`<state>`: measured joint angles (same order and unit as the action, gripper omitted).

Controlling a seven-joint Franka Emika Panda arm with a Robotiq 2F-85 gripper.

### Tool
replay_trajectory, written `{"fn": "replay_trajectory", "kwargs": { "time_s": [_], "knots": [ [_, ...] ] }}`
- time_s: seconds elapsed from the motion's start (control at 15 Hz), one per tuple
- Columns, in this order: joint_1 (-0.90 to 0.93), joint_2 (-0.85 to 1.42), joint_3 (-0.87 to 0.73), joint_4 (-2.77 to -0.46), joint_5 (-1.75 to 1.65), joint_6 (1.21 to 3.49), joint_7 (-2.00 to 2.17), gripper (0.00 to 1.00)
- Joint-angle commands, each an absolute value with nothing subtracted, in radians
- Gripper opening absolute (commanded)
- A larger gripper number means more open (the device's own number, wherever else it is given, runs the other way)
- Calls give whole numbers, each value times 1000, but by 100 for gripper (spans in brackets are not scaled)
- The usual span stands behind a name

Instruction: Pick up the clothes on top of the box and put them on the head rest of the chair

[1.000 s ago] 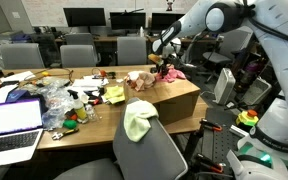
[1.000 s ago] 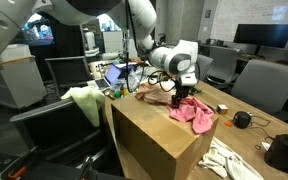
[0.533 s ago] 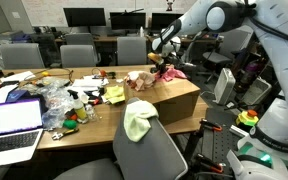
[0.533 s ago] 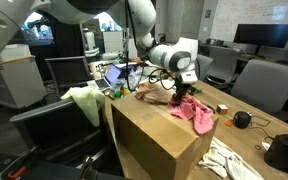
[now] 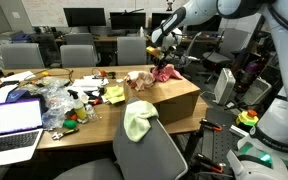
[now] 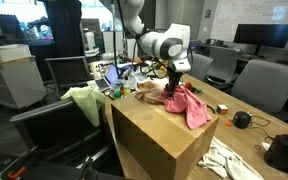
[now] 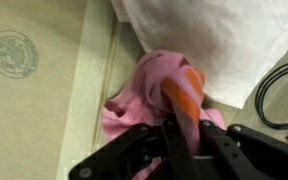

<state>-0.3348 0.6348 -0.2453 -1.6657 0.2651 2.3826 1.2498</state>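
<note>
**A:** Clothes on the box: what do we see, biggest things first?

**B:** In both exterior views we see the brown cardboard box at the end of the cluttered table. The big grey chair stands near it in the foreground.

**A:** And the head rest?

**B:** A yellow-green garment drapes over that rounded top edge, well apart from the box.

**A:** What do we find on the box top?

**B:** A pale cloth with reddish marks lies there. Just beside it, the pink garment hangs in a bunched fold from the gripper.

**A:** Is the pink one clear of the cardboard?

**B:** No. Its upper part is raised above the box, but its lower folds reach down to the box's top.

**A:** How do the jaws stand?

**B:** In the wrist view we see the dark fingers drawn narrow, pinching the pink fabric between them.
</note>
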Motion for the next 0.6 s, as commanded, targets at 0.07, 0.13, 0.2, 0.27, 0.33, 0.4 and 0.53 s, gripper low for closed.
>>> {"fn": "replay_trajectory", "kwargs": {
  "time_s": [0.07, 0.13, 0.2, 0.27, 0.33, 0.4, 0.53],
  "knots": [
    [-262, 418, -264, -1879, 246, 2426, 1205, 4],
    [-250, 384, -264, -1906, 237, 2420, 1203, 4],
    [-236, 354, -266, -1933, 226, 2418, 1204, 4],
    [-225, 323, -266, -1959, 215, 2416, 1203, 4],
    [-213, 295, -267, -1984, 200, 2415, 1204, 4],
    [-206, 265, -263, -2009, 191, 2409, 1196, 4],
    [-191, 210, -255, -2056, 167, 2395, 1177, 4]
  ]
}}
